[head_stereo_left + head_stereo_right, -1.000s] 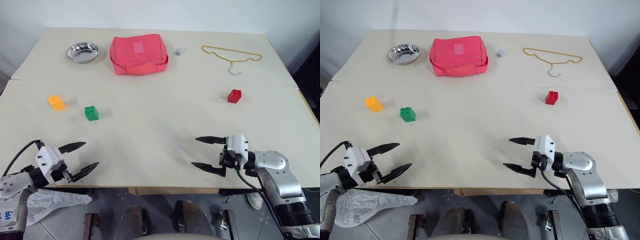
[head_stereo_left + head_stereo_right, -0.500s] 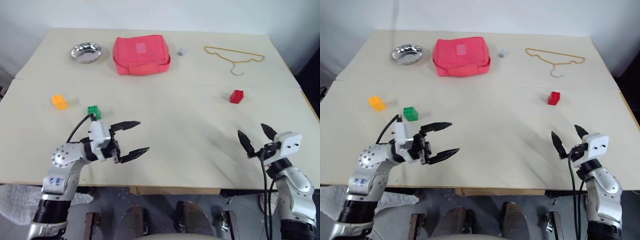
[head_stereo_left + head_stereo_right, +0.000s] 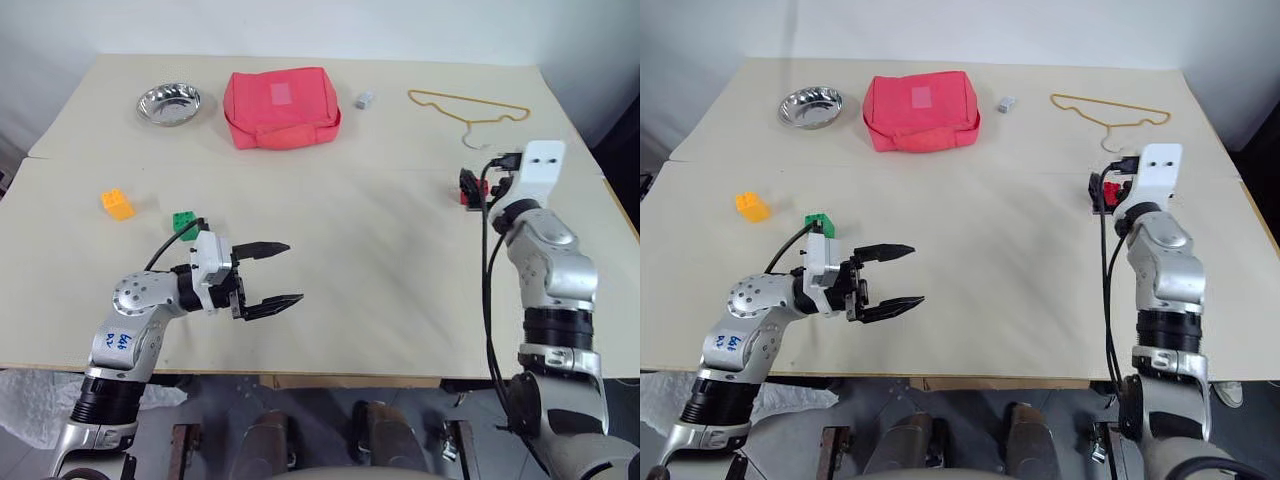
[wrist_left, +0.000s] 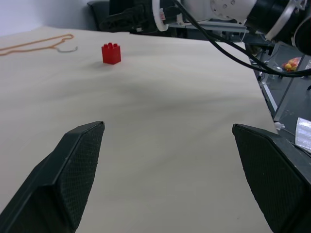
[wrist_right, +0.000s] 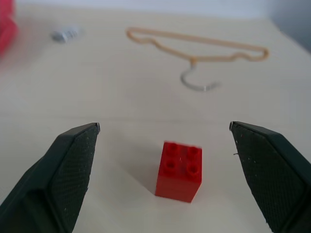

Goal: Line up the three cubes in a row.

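Observation:
The red cube (image 5: 179, 171) stands on the table at the right, with studs on top. My right gripper (image 3: 478, 186) hovers open just above and short of it, a finger on either side, not touching. The green cube (image 3: 184, 222) sits at the left, partly hidden behind my left wrist. The orange-yellow cube (image 3: 117, 203) lies further left. My left gripper (image 3: 292, 272) is open and empty over the table's front left, pointing right towards the red cube (image 4: 111, 53).
At the back of the table (image 3: 350, 230) are a steel bowl (image 3: 168, 103), a red pouch (image 3: 280, 105), a small grey block (image 3: 364, 99) and a yellow wire hanger (image 3: 465, 105). A seam crosses the table between them and the cubes.
My left gripper swung right from the front left edge to beside the green cube. My right gripper turned from pointing left to pointing forward and moved out to the red cube. Both stayed open.

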Controlling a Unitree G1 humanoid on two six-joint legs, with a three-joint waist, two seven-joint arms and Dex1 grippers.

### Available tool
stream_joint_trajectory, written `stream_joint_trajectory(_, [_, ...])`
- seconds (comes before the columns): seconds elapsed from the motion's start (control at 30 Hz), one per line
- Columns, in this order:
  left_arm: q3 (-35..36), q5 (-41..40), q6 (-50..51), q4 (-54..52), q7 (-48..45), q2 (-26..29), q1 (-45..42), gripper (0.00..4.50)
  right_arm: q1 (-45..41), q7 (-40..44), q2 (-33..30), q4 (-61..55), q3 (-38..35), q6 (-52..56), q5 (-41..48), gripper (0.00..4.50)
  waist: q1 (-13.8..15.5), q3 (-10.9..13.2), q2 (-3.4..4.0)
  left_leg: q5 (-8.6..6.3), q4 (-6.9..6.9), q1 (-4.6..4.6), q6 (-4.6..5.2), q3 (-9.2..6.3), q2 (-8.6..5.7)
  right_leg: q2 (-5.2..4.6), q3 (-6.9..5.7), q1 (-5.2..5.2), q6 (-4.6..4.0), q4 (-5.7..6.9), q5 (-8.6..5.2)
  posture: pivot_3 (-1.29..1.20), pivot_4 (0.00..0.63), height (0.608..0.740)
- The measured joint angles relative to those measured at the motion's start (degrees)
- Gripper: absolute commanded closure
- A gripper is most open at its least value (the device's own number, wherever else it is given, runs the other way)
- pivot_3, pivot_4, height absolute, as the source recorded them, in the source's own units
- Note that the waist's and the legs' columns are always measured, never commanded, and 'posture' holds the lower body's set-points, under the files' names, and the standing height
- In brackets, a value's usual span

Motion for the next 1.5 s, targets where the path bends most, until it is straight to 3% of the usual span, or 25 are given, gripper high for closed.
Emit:
stream_joint_trajectory(0.27, [-0.5, 0.8, -1.5, 0.0, 0.9, -0.5, 0.2, 0.01, -8.1, -2.1, 0.5, 20.2, 1.5, -7.1, -3.4, 0.00, -0.7, 0.0, 0.01, 0.01, -0.05, 0.02, 0.01, 0.07, 0.05, 0.04, -0.27, -0.05, 0.01, 0.01, 0.00, 0.00, 0.150, 0.740])
stream_joint_trajectory(0.57, [2.7, 1.9, -5.3, 2.1, 6.2, -2.8, 0.2, 0.00, -9.7, 1.0, 1.7, 27.4, 1.5, -12.7, -3.2, 2.97, -0.7, 0.0, 0.02, 0.02, -0.03, 0.00, 0.03, 0.06, 0.05, 0.02, -0.27, -0.04, 0.02, 0.01, 0.01, 0.00, 0.150, 0.740])
stream_joint_trajectory(0.7, [2.8, 1.8, -5.3, 2.2, 6.5, -2.8, 0.4, 0.00, -10.5, 3.0, 1.7, 27.7, 1.5, -13.2, -3.0, 3.02, -0.7, 0.0, 0.02, 0.02, -0.03, 0.00, 0.03, 0.05, 0.06, 0.03, -0.27, -0.04, 0.02, 0.01, 0.01, 0.00, 0.150, 0.740])
stream_joint_trajectory(0.77, [3.6, 1.6, -5.3, 2.2, 6.7, -2.8, 1.1, 0.00, -10.1, 8.2, 1.3, 26.6, 2.1, -13.7, -2.1, 3.02, -0.7, 0.0, 0.03, 0.02, -0.04, 0.00, 0.03, 0.05, 0.06, 0.03, -0.27, -0.04, 0.02, 0.01, 0.01, 0.00, 0.150, 0.740])
stream_joint_trajectory(0.87, [5.3, 1.3, -5.2, 2.2, 6.7, -2.3, 2.2, 0.00, -7.4, 22.0, -1.1, 21.0, 5.7, -15.4, -0.6, 3.02, -0.7, 0.0, 0.03, 0.02, -0.04, 0.00, 0.03, 0.03, 0.07, 0.03, -0.26, -0.04, 0.02, -0.01, 0.01, 0.00, 0.150, 0.740])
stream_joint_trajectory(0.97, [7.1, 0.5, -5.3, 2.2, 5.4, -0.9, 3.9, 0.00, -0.6, 46.2, -5.2, 8.8, 12.0, -18.7, 4.2, 3.02, -0.5, 0.0, 0.03, 0.01, -0.06, 0.00, 0.03, -0.01, 0.08, 0.03, -0.26, -0.02, 0.02, -0.07, 0.01, 0.00, 0.150, 0.740])
stream_joint_trajectory(1.07, [7.6, 0.2, -5.6, 2.1, 3.0, 0.9, 6.2, 0.00, 3.0, 63.1, -9.1, 1.7, 18.5, -18.5, 6.8, 3.02, -0.5, 0.0, 0.03, 0.01, 0.00, 0.04, 0.04, 0.01, 0.07, 0.01, -0.33, 0.03, 0.03, -0.06, 0.02, 0.00, 0.150, 0.740])
stream_joint_trajectory(1.13, [7.8, 0.2, -5.8, 2.2, 1.7, 2.2, 8.6, 0.00, 3.3, 69.9, -11.2, 2.0, 23.1, -21.0, 4.4, 3.02, -0.5, 0.0, 0.02, 0.00, 0.01, 0.09, 0.05, 0.01, 0.07, 0.00, -0.34, 0.07, 0.03, -0.07, 0.02, 0.00, 0.150, 0.740])
stream_joint_trajectory(1.5, [8.2, 0.3, -6.4, 1.7, 1.3, 2.8, 11.1, 0.00, -4.0, 74.2, -6.2, 18.4, 26.6, -35.7, -2.2, 3.02, -0.5, 0.0, 0.02, 0.00, 0.03, 0.07, 0.03, -0.04, 0.07, -0.05, -0.46, 0.07, 0.03, -0.06, 0.02, 0.00, 0.150, 0.740])
